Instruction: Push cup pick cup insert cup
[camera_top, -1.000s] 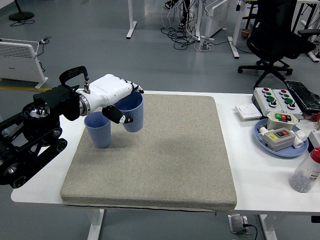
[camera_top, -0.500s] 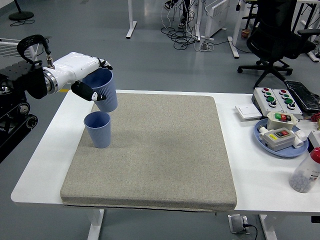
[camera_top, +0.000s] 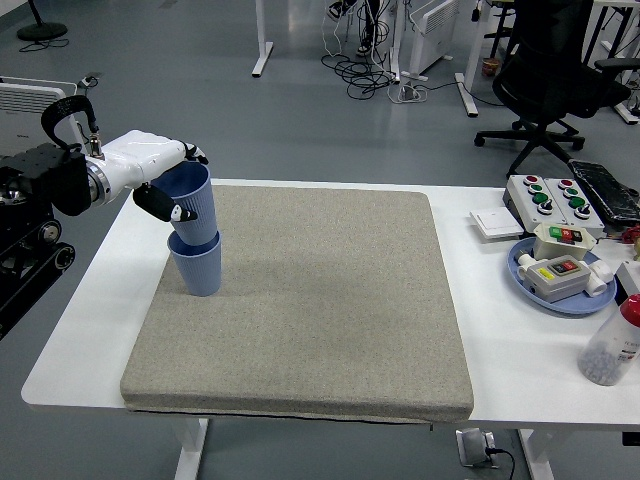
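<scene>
The white table (camera_top: 300, 420) fills the lower view, and on it lies the big grey mat (camera_top: 310, 300), stretching off to the right of the fingers and below them. The left hand (camera_top: 150, 170) comes in from the left, white shell and black fingers (camera_top: 160, 203) wrapped round the upper cup (camera_top: 190, 203), thumb on the near side, the other fingers curled over the far rim. That upper cup, blue and ribbed, sits with its base inside the mouth of the lower cup (camera_top: 198, 265), tilted a touch toward the left. The lower cup stands upright on the mat's left part, directly beneath the fingers. 2 cups, 1 nested into the other, and the hand is clamped on the top 1. Far to the right of the fingers, a blue tray (camera_top: 560, 295) carries button boxes (camera_top: 555, 272), with a bigger control box (camera_top: 550, 198) behind it and a bottle (camera_top: 615, 345) at the table's right edge.
</scene>
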